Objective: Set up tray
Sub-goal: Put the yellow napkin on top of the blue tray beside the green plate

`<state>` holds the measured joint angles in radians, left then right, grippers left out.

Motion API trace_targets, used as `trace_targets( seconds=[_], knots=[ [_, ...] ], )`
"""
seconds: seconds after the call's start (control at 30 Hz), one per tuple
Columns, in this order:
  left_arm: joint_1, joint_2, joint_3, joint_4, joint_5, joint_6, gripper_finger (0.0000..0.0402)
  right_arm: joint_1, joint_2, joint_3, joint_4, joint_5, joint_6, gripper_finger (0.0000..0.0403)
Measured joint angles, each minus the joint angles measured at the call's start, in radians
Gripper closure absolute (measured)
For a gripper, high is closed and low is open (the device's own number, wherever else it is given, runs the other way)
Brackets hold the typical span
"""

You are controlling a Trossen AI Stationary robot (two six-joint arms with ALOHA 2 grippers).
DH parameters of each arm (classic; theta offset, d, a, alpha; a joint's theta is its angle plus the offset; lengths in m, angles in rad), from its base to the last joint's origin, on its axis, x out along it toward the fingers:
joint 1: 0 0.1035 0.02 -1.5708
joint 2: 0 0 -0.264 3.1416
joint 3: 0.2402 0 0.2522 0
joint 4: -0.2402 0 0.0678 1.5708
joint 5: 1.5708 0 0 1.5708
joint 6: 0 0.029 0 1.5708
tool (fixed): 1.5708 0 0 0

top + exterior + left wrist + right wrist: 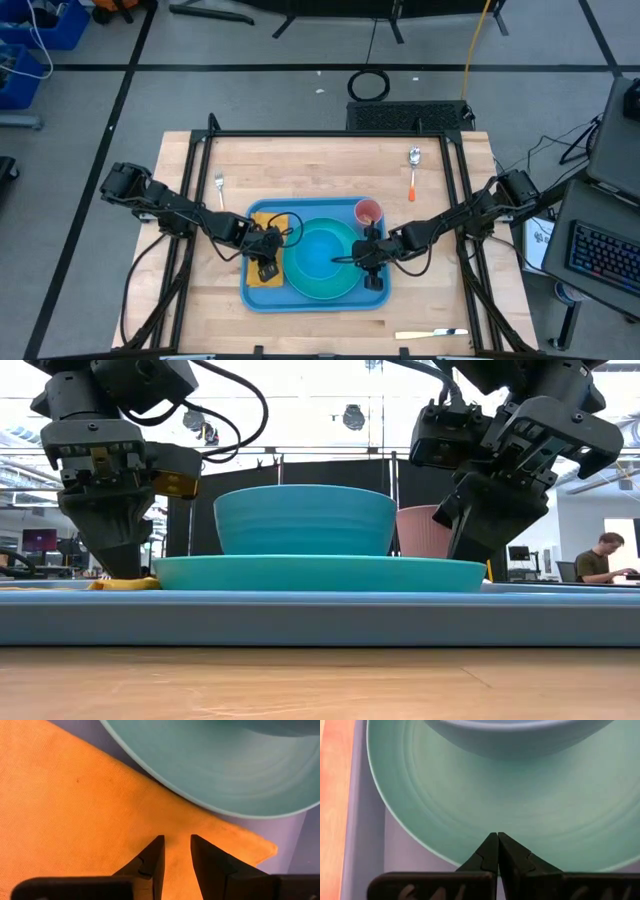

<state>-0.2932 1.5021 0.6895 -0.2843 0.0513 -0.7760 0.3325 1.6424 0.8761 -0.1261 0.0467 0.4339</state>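
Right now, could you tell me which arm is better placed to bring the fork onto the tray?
Probably the left. The fork lies on the table's left side, just beyond the tray, close to the left claw over the orange napkin. The right claw sits across the plate, farther away.

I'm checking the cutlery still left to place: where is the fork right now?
In the high view, the small silver metal fork lies on the bare wooden table, just beyond the light-blue rectangular plastic tray's far-left corner, beside the left arm.

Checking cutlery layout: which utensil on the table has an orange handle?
The spoon near the far right, beyond the tray; the fork and knife show none.
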Motion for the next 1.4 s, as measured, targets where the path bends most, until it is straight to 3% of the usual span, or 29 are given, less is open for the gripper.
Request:
trace_targets(
  seconds=[1.03, 1.4],
  knots=[
    [0.000, 0.003, 0.000, 0.049, -0.032, 0.080, 0.0305, 0.011, 0.000, 0.045, 0.022, -0.024, -0.083, 0.0403],
    [-0.029, -0.005, 0.000, 0.033, -0.060, 0.175, 0.0305, 0.051, -0.093, 0.046, 0.061, 0.012, -0.144, 0.0403]
  ],
)
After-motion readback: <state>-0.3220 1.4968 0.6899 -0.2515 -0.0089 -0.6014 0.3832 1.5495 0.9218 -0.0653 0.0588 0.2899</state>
